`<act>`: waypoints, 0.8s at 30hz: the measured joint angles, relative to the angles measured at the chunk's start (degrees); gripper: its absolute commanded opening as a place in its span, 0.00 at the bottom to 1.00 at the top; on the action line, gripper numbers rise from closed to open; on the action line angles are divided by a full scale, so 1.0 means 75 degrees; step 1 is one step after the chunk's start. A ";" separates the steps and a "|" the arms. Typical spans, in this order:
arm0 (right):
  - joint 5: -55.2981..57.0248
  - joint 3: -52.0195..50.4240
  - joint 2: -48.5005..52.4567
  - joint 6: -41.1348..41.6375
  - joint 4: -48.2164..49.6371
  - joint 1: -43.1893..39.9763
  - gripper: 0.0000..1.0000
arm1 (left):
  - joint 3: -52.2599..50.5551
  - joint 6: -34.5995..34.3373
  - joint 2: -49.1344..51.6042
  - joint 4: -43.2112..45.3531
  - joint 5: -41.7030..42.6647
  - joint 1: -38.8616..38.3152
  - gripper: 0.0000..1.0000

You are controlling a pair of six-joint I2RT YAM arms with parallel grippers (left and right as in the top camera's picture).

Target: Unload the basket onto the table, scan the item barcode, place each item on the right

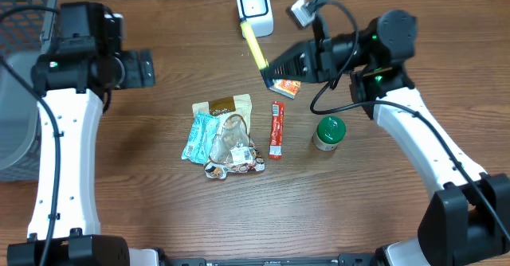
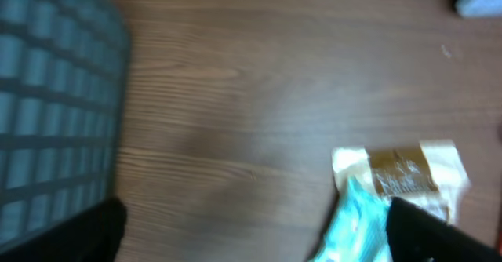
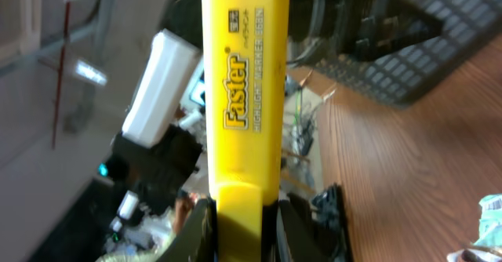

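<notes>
On my desk [image 1: 159,210] lie a teal packet [image 1: 198,135], a red sachet [image 1: 276,130] and a green-lidded jar [image 1: 328,132]; a grey basket [image 1: 17,19] stands left.

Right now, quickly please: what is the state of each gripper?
Left gripper: open, holding nothing.
Right gripper: closed on the yellow highlighter.

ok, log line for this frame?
left pincer: open, empty | right pincer: shut on marker | marker: tip by scanner | scan: unconfirmed
</notes>
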 measured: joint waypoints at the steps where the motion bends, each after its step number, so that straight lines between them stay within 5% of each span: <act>1: 0.0003 0.0335 -0.0003 0.0286 0.0149 -0.0015 0.04 | 0.0000 -0.0082 0.0009 0.0076 -0.0047 0.0102 1.00; 7: 0.0399 0.1836 -0.0023 0.0938 -0.0469 -0.0414 0.04 | 0.0000 -0.0402 0.0015 0.0277 0.0026 0.0691 1.00; 14: 0.2506 0.2002 -0.0061 0.0490 -0.2084 -0.1008 0.04 | 0.0000 -0.0516 0.0017 0.0221 0.0192 0.0799 1.00; 24: 0.6470 0.2028 -0.0055 -0.3984 -0.8341 -0.0752 0.04 | 0.0000 -0.0536 0.0023 0.0198 0.0254 0.0799 1.00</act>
